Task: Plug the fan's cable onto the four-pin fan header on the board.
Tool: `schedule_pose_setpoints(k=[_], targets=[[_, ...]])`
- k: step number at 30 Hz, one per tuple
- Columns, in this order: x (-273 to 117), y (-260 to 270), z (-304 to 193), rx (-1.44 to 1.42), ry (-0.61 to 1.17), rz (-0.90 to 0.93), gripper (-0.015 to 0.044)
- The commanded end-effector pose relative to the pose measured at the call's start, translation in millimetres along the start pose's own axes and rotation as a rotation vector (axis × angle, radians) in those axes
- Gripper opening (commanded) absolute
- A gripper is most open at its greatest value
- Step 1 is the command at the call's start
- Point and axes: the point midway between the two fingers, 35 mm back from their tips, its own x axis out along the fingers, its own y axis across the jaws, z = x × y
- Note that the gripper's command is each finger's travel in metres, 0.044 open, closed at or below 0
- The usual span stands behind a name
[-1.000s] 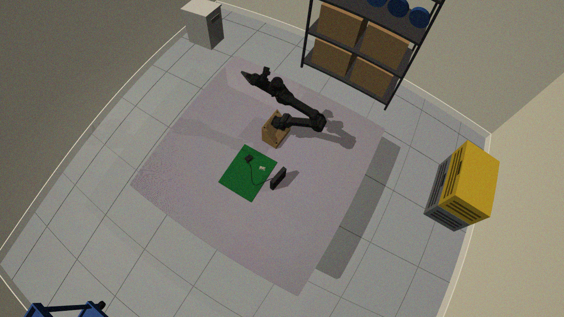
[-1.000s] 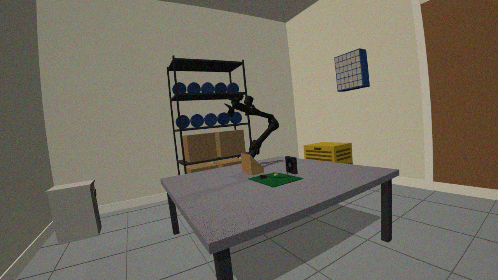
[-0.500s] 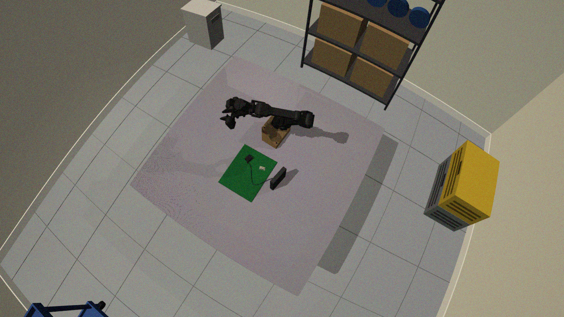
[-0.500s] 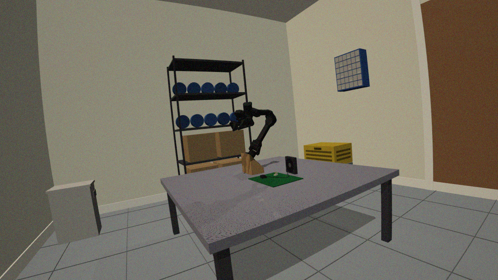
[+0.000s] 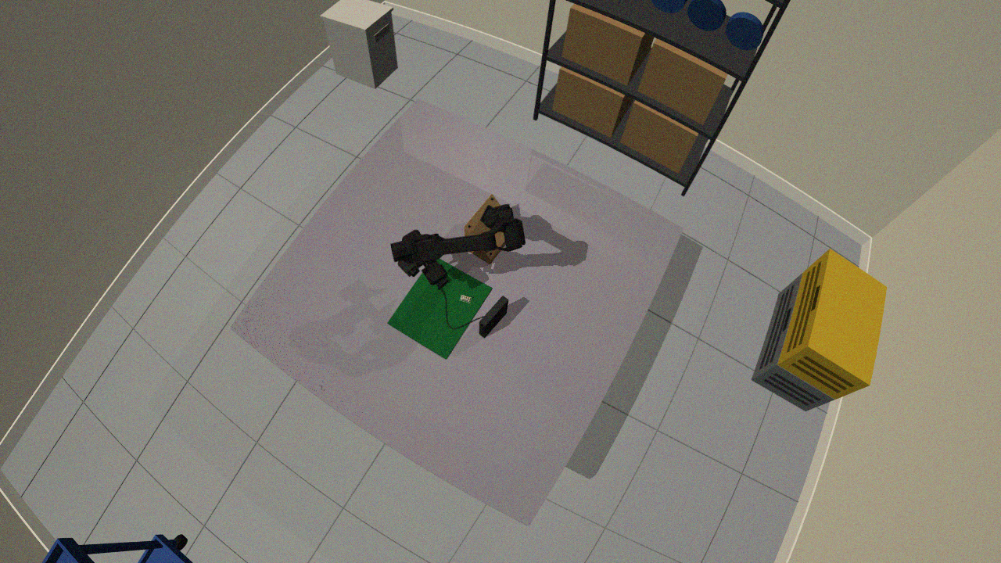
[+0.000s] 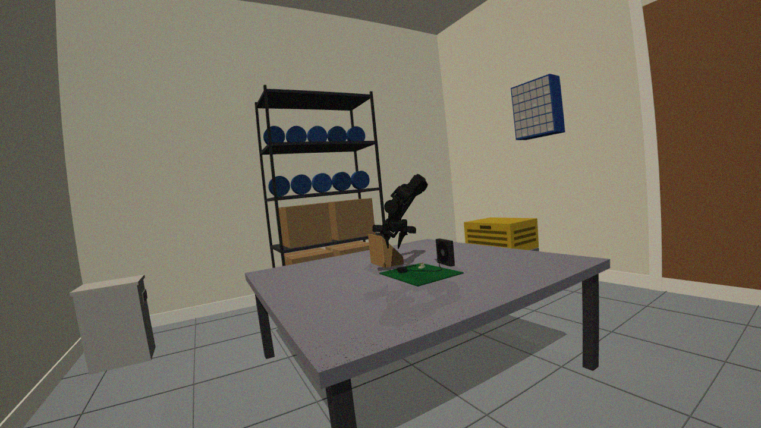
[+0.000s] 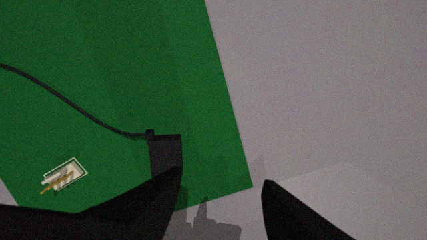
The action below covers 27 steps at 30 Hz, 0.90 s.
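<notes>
The plug [image 6: 402,270] [image 7: 166,155] lies on the green board [image 5: 439,313] [image 6: 420,276] [image 7: 133,83], apart from the pale four-pin header [image 5: 465,299] [image 6: 421,265] [image 7: 64,173]. From the plug, I follow the thin cable [image 5: 448,318] [image 6: 430,270] [image 7: 75,106] across the board to the black fan [image 5: 493,317] [image 6: 445,252], standing upright just beside it on the table [image 5: 420,413] [image 6: 340,319] [image 7: 317,83]. Above the plug I have my gripper [image 6: 394,244] [image 7: 221,181], fingers apart with nothing between them, one hiding part of the plug in my wrist view. Behind the board, the arm [image 5: 461,244] [image 6: 399,204] rises by a wooden wedge [image 5: 480,218] [image 6: 380,251].
</notes>
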Motion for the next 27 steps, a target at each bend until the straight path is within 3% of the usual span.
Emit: schedule_pose_setpoints(k=[1,8,13,27], targets=[[33.6,34.4,-19.6,-0.156,0.204,0.106,0.021],[42.0,41.2,-23.9,-0.182,0.242,0.129,0.021],[70.9,45.8,-24.5,-0.183,0.242,0.13,0.021],[87.6,48.4,-24.2,-0.183,0.242,0.13,0.021]])
